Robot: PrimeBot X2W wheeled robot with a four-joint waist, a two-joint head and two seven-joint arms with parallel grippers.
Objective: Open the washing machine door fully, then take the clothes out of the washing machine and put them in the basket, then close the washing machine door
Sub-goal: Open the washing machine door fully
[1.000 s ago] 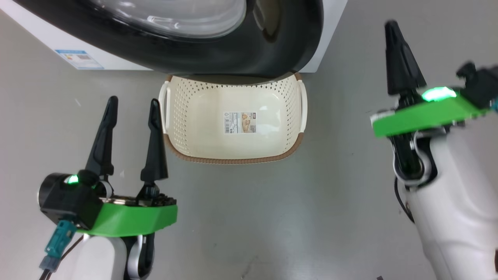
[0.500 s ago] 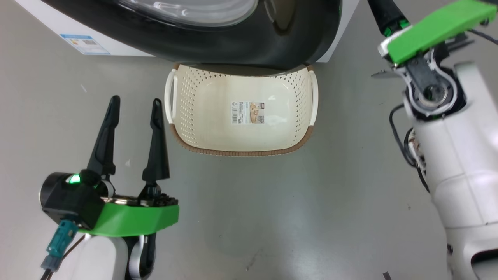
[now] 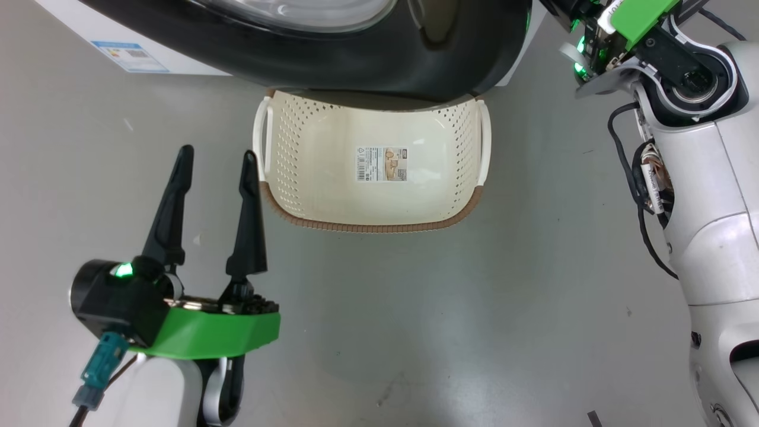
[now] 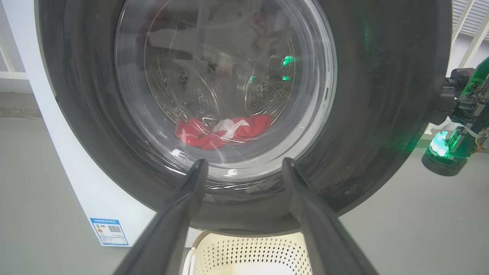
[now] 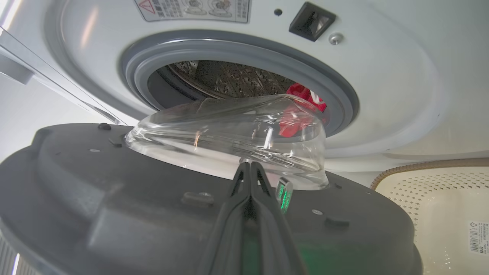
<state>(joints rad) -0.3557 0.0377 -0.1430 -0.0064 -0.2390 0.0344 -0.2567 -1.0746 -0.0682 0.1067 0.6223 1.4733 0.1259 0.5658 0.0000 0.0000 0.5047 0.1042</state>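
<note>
The washing machine door (image 3: 356, 59) stands partly open above the basket (image 3: 284, 160), which sits on the floor with only a sticker inside. In the right wrist view, my right gripper (image 5: 250, 165) is shut with nothing in it. Its tips are in the gap behind the door, in front of the glass bowl's lower edge. Behind it, red and white clothes (image 5: 301, 103) lie in the drum of the washing machine (image 5: 382, 76). My left gripper (image 3: 218, 152) is open and empty, low at the left of the basket. It points at the door's front (image 4: 382, 95), where the clothes (image 4: 225, 131) show through the glass.
The white washing machine body (image 3: 89, 26) with a blue label (image 3: 130, 56) stands at the top left on a grey floor (image 3: 415, 326). My right arm (image 3: 699, 148) runs up the right side. The basket's far edge is tucked under the door.
My right arm has swung up and forward, and its fingers have left the top of the head view, behind the door's edge. The head camera has shifted slightly. My left gripper has kept its place.
</note>
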